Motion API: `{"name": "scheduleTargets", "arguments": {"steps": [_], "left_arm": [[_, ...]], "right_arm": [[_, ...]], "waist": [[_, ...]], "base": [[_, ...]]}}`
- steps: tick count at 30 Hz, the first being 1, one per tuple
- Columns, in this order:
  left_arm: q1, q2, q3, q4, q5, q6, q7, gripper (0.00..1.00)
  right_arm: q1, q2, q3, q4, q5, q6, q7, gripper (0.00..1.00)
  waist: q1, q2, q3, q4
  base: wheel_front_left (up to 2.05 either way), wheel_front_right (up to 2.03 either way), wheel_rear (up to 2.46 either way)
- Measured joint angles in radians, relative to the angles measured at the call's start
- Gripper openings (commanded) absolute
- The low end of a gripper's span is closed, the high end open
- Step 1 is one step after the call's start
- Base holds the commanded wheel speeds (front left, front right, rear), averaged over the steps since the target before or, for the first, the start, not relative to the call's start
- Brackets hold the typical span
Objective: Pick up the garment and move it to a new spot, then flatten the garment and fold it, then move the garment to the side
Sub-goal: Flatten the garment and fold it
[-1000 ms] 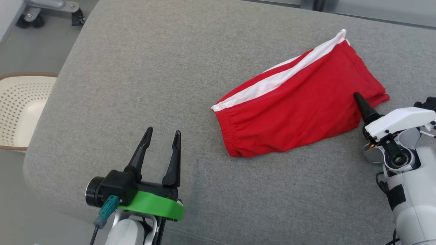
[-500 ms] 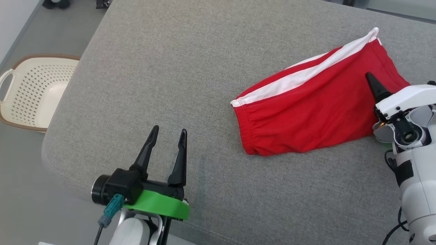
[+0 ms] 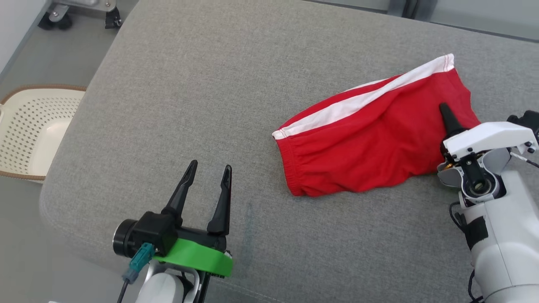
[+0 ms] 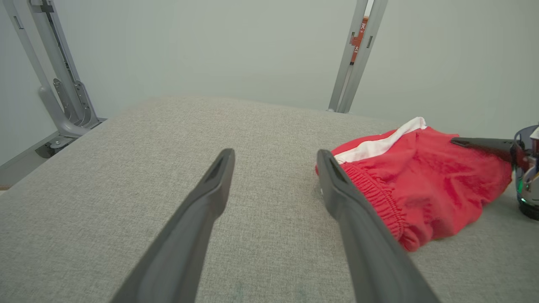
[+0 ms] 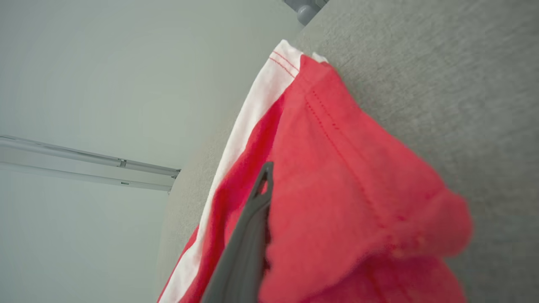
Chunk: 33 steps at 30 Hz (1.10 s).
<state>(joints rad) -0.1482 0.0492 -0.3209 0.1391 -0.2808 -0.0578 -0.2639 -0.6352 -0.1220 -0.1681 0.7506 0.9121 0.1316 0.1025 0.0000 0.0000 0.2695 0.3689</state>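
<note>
The garment [image 3: 370, 143] is a pair of red shorts with a white side stripe, lying on the grey cushioned surface [image 3: 219, 84] right of centre. My right gripper [image 3: 445, 112] is shut on the garment's right end: one dark finger [image 5: 248, 235] lies on top of the cloth, and the cloth hides the other. The fabric [image 5: 337, 189] bunches up around that grip. My left gripper [image 3: 210, 165] stands open near the front edge, well left of the elastic waistband [image 4: 379, 202], with nothing between its fingers [image 4: 202, 210].
A cream perforated basket [image 3: 25, 126] sits on the floor past the surface's left edge. A wheeled metal base [image 3: 80, 12] stands at the far left corner. Grey frame posts [image 4: 358, 54] rise behind the surface.
The head camera has shifted about. The garment's right end has gone from flat to bunched and wrinkled, with the right gripper's finger still on it. The left gripper keeps its open pose.
</note>
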Motion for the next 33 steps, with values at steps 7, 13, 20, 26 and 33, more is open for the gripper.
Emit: {"name": "scheduleTargets", "arguments": {"steps": [7, 13, 20, 26, 33], "left_arm": [[0.041, 0.0, 0.032, 0.004, 0.027, -0.004, 0.0, 1.0], [0.063, 0.0, 0.049, 0.005, 0.036, -0.01, 0.0, 1.0], [0.085, 0.0, 0.055, 0.005, 0.061, -0.018, 0.0, 1.0], [0.091, 0.0, 0.05, 0.012, 0.062, -0.023, 0.0, 1.0], [0.091, 0.0, 0.043, 0.014, 0.101, -0.023, 0.0, 1.0]], "right_arm": [[0.146, -0.024, -0.013, -0.082, 0.033, 0.0, -0.069, 0.0], [0.285, -0.031, -0.058, -0.13, 0.025, 0.0, -0.135, 0.0], [0.382, 0.026, -0.08, -0.232, -0.033, -0.001, -0.236, 0.0], [0.382, 0.048, -0.055, -0.192, -0.108, -0.001, -0.228, 0.0], [0.321, 0.056, 0.009, -0.212, -0.128, -0.001, -0.268, 0.0]], "waist": [[0.0, 0.0, -0.052, -0.057], [0.0, 0.0, -0.094, -0.11], [0.0, 0.0, -0.131, -0.162], [-0.0001, 0.0, -0.151, -0.197], [0.0, 0.0, -0.163, -0.187]], "base": [[0.0, 0.0, 0.0], [0.0, 0.0, 0.0], [0.0, 0.0, 0.0], [0.0, 0.0, 0.0], [0.0, 0.0, 0.0]]}}
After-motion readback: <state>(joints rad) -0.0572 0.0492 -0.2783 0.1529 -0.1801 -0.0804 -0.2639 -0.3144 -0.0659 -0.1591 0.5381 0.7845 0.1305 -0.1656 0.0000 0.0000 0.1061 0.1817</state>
